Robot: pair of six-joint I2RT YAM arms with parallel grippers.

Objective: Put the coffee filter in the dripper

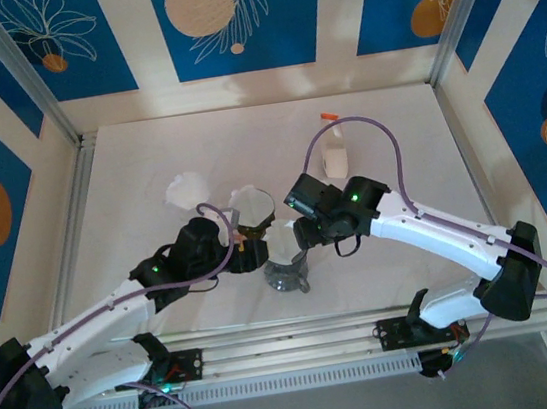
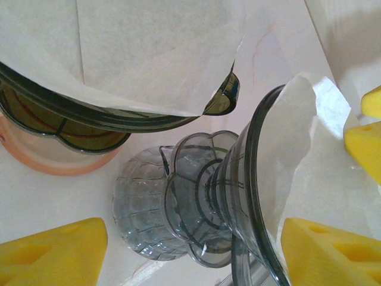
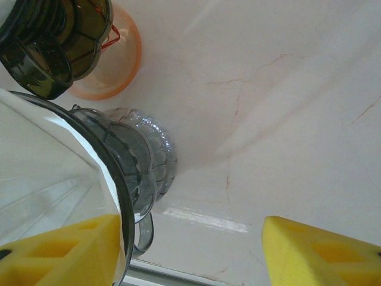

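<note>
Left wrist view: left pincer [image 2: 190, 238], spread apart, flanks a smoky grey clear plastic dripper [image 2: 196, 190]; right pincer [image 3: 190, 223], also apart, seemingly seats its white paper filter [image 2: 303, 155].

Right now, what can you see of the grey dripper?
The grey dripper is smoky, see-through plastic by its look: a cone with a dark rim, a scalloped collar and a small loop handle. It stands on a ribbed clear glass on the white table beside the brown dripper. A white paper filter sits inside, its edge above the rim.
</note>
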